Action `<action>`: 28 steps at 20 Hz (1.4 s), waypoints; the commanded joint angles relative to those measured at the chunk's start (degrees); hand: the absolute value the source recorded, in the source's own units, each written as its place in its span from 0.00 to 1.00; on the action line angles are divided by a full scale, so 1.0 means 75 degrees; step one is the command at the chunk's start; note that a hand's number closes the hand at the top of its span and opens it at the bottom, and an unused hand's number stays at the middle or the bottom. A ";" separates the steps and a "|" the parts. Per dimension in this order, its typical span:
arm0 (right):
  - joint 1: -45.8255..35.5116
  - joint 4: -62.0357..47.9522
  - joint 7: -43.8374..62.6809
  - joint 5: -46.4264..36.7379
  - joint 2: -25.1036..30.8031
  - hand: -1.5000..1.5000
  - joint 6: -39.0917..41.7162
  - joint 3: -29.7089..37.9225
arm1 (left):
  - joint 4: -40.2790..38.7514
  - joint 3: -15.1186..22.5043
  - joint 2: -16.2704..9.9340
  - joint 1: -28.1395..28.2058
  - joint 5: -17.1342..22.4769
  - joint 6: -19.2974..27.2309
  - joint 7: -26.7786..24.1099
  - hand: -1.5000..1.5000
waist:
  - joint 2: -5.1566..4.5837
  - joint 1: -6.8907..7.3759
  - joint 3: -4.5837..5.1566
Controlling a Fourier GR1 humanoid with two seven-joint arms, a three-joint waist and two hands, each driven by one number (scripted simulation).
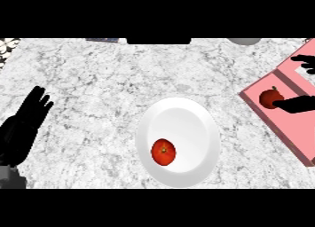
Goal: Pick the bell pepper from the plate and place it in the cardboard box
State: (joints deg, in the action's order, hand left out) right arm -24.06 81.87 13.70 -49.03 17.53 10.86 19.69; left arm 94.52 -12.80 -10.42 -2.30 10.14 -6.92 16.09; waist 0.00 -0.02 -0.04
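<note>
A white plate [186, 128] lies at the counter's middle, and a red round fruit [163, 152] with a small stem mark rests on its lower left part. At the right edge lies a shallow pink box [297, 142], set at an angle. Inside its upper part sits a red bell pepper [269, 96] with a short green stem. My right hand [302, 104] hangs over the box, open, its thumb reaching left to the pepper's lower right side and its fingers [312, 64] spread well above. My left hand [23, 126] rests open at the left edge, fingers up.
A dark object [158, 41] sits at the counter's far edge, with a grey rounded thing [243, 41] to its right. A patterned surface [1, 49] shows at the top left corner. Marble counter [94, 88] spreads between my left hand and the plate.
</note>
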 commanded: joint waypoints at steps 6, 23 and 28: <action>-0.0236 0.0506 -0.0412 0.2253 -0.0487 0.00 -0.1200 0.2044 | -0.0132 -0.0112 -0.0027 -0.0024 -0.0014 0.0036 -0.0081 0.50 | 0.0002 -0.0055 0.0000; 0.1572 -0.0705 -0.1705 0.5814 0.2089 0.00 0.1255 0.4584 | 0.0285 -0.0105 -0.0081 -0.0256 0.0087 0.0147 0.0509 0.50 | 0.0001 -0.0015 0.0000; 0.1699 -0.0580 -0.1447 0.5851 0.2322 0.00 0.1008 0.4145 | 0.0085 -0.0324 -0.0295 -0.0372 0.0322 -0.0100 0.0541 0.50 | 0.0004 0.0001 0.0005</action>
